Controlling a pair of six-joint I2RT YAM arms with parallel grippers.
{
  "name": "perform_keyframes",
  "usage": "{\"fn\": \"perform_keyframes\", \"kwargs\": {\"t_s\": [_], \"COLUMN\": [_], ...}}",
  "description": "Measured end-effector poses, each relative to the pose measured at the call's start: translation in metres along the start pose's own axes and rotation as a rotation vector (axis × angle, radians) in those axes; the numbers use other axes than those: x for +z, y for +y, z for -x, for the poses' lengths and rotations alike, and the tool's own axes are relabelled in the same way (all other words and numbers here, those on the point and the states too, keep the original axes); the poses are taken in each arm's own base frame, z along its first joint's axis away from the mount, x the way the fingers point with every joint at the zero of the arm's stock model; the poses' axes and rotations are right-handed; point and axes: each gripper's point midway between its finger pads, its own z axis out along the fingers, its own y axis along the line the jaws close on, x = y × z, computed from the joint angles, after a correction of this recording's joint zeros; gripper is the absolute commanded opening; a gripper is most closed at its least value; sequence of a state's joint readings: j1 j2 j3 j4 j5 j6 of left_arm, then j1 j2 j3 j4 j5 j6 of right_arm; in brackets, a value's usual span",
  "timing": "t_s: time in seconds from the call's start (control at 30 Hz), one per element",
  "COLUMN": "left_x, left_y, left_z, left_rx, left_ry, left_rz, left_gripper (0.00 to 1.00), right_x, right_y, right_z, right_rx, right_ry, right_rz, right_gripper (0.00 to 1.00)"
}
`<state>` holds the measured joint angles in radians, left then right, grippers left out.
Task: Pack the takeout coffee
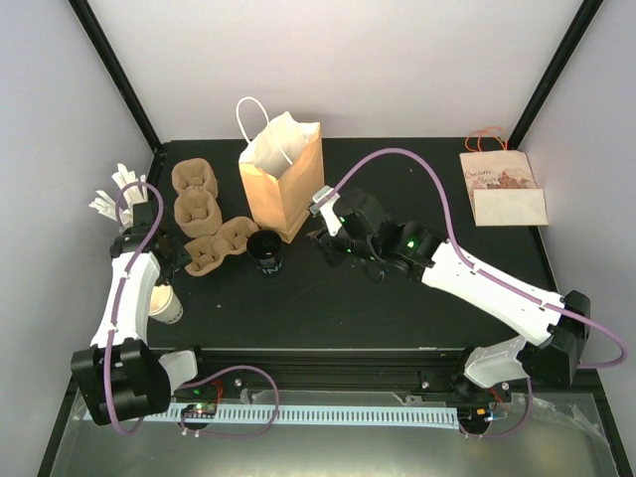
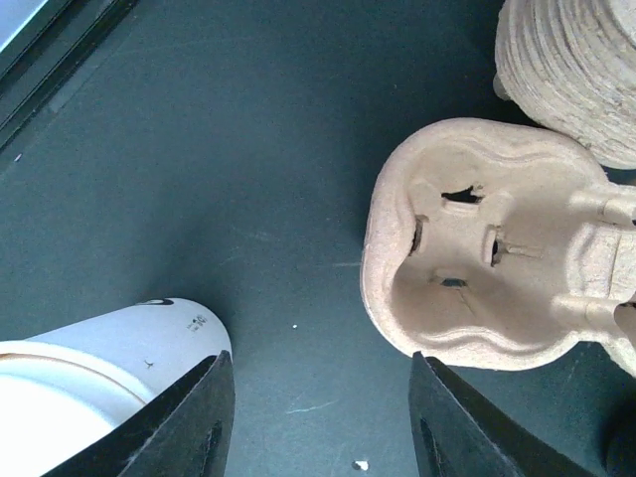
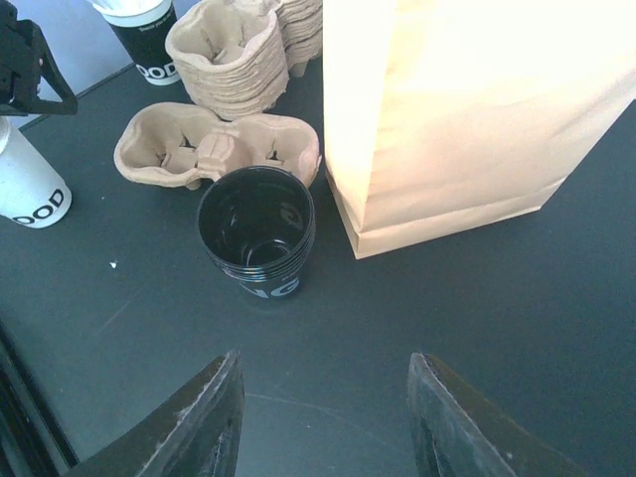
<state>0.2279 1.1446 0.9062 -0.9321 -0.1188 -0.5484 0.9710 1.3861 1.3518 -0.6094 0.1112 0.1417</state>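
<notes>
Left wrist: we saw left claw [image 2: 318, 360] spread, empty; white cup [image 2: 94, 383] lower left, carrier [image 2: 477, 263] right, cavities up, we judged, to receive cups. Right claw [image 3: 325, 360] spread, empty.

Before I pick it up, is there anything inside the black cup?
Nothing visible: the black cup shows bare inner wall and bottom. Whatever sits beneath that bottom is covered.

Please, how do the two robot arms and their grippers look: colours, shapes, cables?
The left arm and right arm have white shells with black joints. A thin purple cable loops along each. Small green lights glow on the right arm. The left gripper and right gripper each have two black, wedge-shaped fingers.
</notes>
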Motion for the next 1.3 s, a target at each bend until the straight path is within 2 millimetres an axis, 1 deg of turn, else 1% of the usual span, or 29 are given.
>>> {"fn": "perform_keyframes", "kwargs": {"t_s": [0.13,0.3,0.4,0.57,0.63,0.7,0.8,0.93,1.03,1.23,1.27,1.3], "left_x": [-0.002,-0.008,-0.021,-0.052,-0.06,-0.063,-0.058,-0.045,-0.035,-0.021,-0.019,-0.018], "left_y": [0.001,-0.006,-0.005,0.003,0.006,0.008,0.014,0.02,0.023,0.026,0.027,0.028], "left_z": [0.001,0.001,0.004,0.007,0.004,0.002,-0.005,-0.013,-0.02,-0.025,-0.025,-0.025], "left_rx": [-0.009,-0.01,-0.025,-0.087,-0.108,-0.126,-0.156,-0.184,-0.194,-0.213,-0.218,-0.221], "left_ry": [-0.011,-0.006,-0.028,-0.095,-0.111,-0.126,-0.111,-0.066,-0.032,0.016,0.018,0.022], "left_rz": [0.002,-0.044,-0.054,-0.066,-0.08,-0.091,-0.066,-0.016,0.009,0.057,0.065,0.071], "left_gripper": [0.53,0.54,0.56,0.58,0.58,0.58,0.57,0.56,0.52,0.36,0.3,0.23], "right_x": [0.0,0.001,0.001,0.004,0.004,0.004,0.003,-0.002,-0.006,-0.01,-0.011,-0.011], "right_y": [0.0,0.001,0.0,0.0,0.0,0.0,0.0,-0.001,-0.002,-0.003,-0.003,-0.003], "right_z": [0.002,0.006,0.006,0.0,-0.002,-0.002,-0.001,-0.001,0.0,0.001,0.0,0.0], "right_rx": [0.005,0.006,0.007,0.01,0.01,0.009,0.01,0.011,0.012,0.014,0.014,0.014], "right_ry": [-0.014,-0.029,-0.035,-0.026,-0.023,-0.024,-0.029,-0.042,-0.052,-0.067,-0.068,-0.068], "right_rz": [0.001,0.002,0.001,0.001,0.0,0.0,0.0,0.0,-0.001,0.0,-0.002,-0.003], "right_gripper": [0.47,0.47,0.47,0.47,0.47,0.47,0.47,0.47,0.47,0.47,0.47,0.47]}}
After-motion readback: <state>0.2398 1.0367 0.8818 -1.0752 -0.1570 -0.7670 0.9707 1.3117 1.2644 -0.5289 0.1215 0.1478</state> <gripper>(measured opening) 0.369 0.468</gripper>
